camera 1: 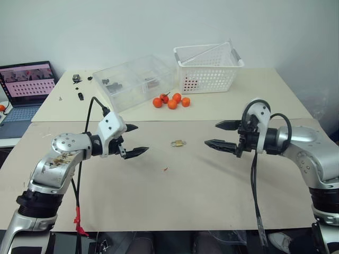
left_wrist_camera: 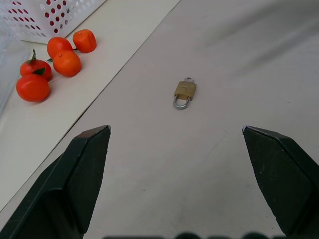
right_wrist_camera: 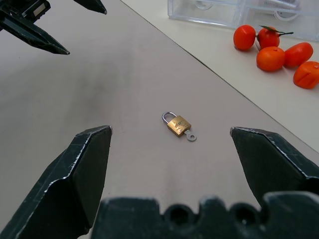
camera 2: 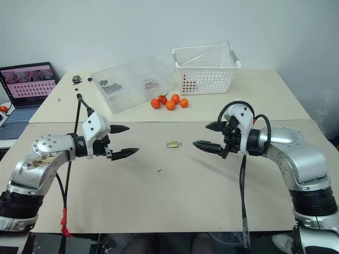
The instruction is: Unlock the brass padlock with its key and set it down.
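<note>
Brass padlock (right_wrist_camera: 178, 123) lies flat — silvery shackle, key (right_wrist_camera: 191, 135) inserted — between two wide-open claws.

The head's two eyes look forward and down over the table (camera 1: 175, 196) from well back. Each wrist camera looks along its own spread fingers, close above the tabletop, and both share the padlock (left_wrist_camera: 185, 92) lying ahead between the fingertips.
</note>
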